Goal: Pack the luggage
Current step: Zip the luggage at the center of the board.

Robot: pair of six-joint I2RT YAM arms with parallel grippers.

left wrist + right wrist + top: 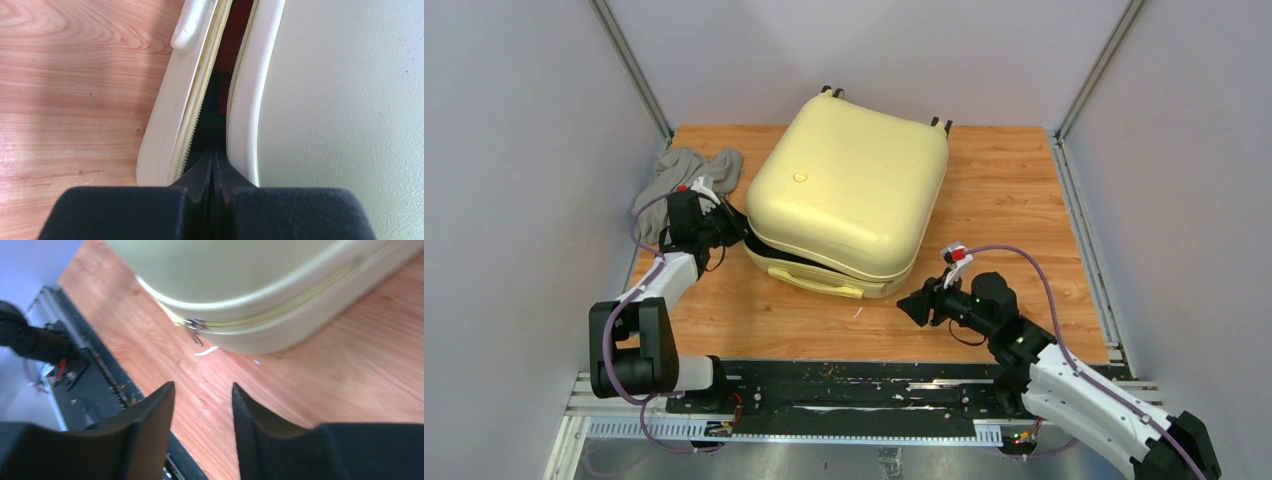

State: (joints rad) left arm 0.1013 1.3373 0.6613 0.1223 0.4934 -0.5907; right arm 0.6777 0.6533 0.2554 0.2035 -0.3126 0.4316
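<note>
The luggage (pixel 849 190) is a pale-yellow hard-shell suitcase lying flat on the wooden table, its lid down but with a gap open along the front left edge. My left gripper (pixel 739 228) is at the suitcase's left corner. In the left wrist view it (pixel 213 152) is shut, with its tips in the dark gap between the two shells (pixel 340 100); nothing shows between its fingers. My right gripper (pixel 909 303) is open and empty by the front right corner. In the right wrist view it (pixel 202 387) is a little short of the metal zipper pull (pixel 194 327).
A grey cloth (pixel 686 175) lies crumpled at the back left, beside the suitcase. The yellow side handle (pixel 814 283) faces the front edge. The black mounting rail (pixel 854 385) runs along the table's near edge. Grey walls close in the left, right and back.
</note>
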